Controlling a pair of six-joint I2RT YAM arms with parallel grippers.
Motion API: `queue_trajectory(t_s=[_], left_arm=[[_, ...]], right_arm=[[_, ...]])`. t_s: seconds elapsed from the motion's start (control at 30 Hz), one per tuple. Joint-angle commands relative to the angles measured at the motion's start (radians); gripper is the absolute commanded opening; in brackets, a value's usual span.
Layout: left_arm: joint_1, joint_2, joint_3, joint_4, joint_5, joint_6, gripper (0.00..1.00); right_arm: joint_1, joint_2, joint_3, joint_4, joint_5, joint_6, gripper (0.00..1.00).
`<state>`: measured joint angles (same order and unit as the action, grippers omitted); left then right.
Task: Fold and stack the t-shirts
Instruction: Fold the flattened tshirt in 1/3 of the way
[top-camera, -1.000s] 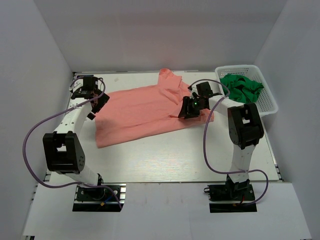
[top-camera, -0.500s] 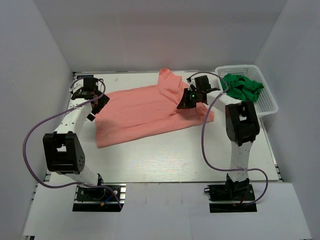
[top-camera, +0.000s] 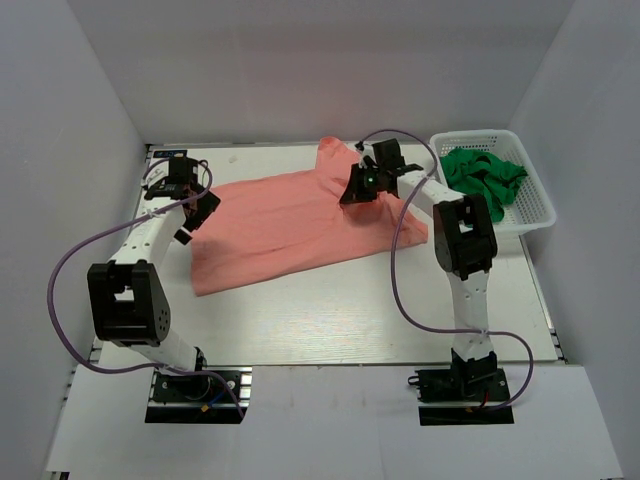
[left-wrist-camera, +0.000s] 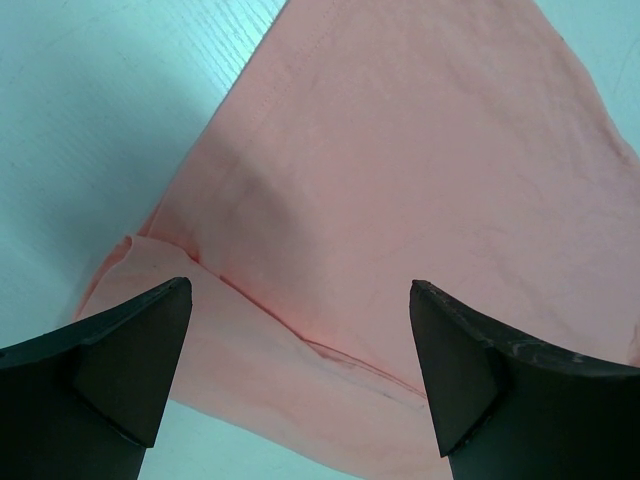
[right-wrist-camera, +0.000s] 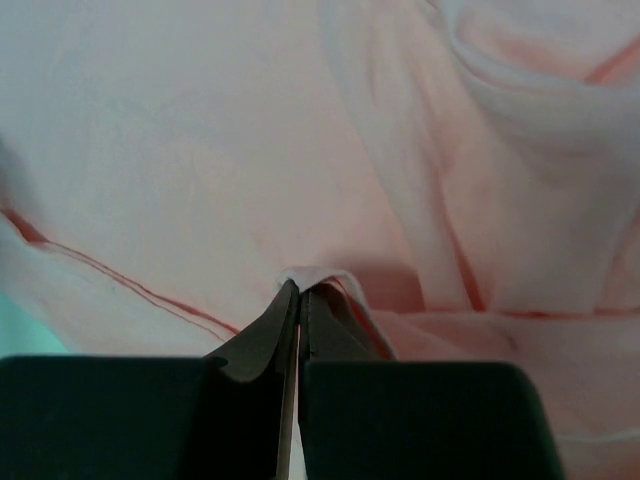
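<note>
The salmon-pink t-shirt (top-camera: 290, 220) lies spread across the middle of the table, with a sleeve at the back. My left gripper (top-camera: 196, 212) is open over the shirt's left edge; in the left wrist view the cloth (left-wrist-camera: 400, 200) shows between the wide-apart fingers. My right gripper (top-camera: 356, 192) is shut on a fold of the pink shirt (right-wrist-camera: 310, 275) near its back right part. The bright green garment (top-camera: 483, 176) lies bunched in the basket.
A white plastic lattice basket (top-camera: 535, 200) stands at the back right corner of the table. White walls enclose the table on three sides. Purple cables loop from both arms.
My right gripper has moved back and to the left across the shirt, carrying the pinched cloth with it. The left gripper has barely moved.
</note>
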<state>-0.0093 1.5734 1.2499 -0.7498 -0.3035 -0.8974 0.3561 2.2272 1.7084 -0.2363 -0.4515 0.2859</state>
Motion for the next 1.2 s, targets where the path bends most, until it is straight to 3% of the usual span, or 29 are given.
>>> queue_trajectory(t_s=[0.0,0.07,0.27,0.33,0.37,0.4,0.6,0.73,0.9,0.97,1.17], left_arm=[[0.005,-0.004,-0.004,0.003,0.006,0.009,1.00],[0.005,0.005,-0.004,0.003,0.006,0.009,1.00],[0.005,0.005,-0.004,0.003,0.006,0.009,1.00],[0.005,0.005,-0.004,0.003,0.015,0.009,1.00],[0.005,0.005,-0.004,0.003,0.015,0.009,1.00],[0.005,0.005,-0.004,0.003,0.015,0.009,1.00],[-0.006,-0.006,-0.015,0.047,0.073,0.067,1.00],[-0.018,-0.027,-0.067,0.099,0.205,0.109,1.00],[-0.040,-0.027,-0.157,0.164,0.384,0.144,1.00],[-0.053,-0.017,-0.182,0.164,0.408,0.153,1.00],[-0.090,-0.026,-0.286,0.216,0.408,0.153,1.00]], right_arm=[[0.023,0.041,0.074,-0.012,-0.010,-0.051,0.00],[0.027,0.055,0.092,-0.018,-0.013,-0.053,0.00],[0.046,0.068,0.132,-0.040,-0.029,-0.117,0.18],[0.060,0.072,0.143,-0.060,-0.009,-0.154,0.33],[0.061,0.071,0.161,-0.089,0.013,-0.171,0.48],[0.064,0.072,0.178,-0.096,0.019,-0.180,0.89],[0.052,-0.007,0.105,-0.046,0.091,-0.183,0.90],[0.032,-0.095,0.036,-0.032,0.151,-0.139,0.90],[-0.016,-0.211,-0.215,0.014,0.220,-0.047,0.90],[-0.052,-0.280,-0.344,0.057,0.220,-0.015,0.90],[-0.133,-0.331,-0.469,0.114,0.201,-0.005,0.90]])
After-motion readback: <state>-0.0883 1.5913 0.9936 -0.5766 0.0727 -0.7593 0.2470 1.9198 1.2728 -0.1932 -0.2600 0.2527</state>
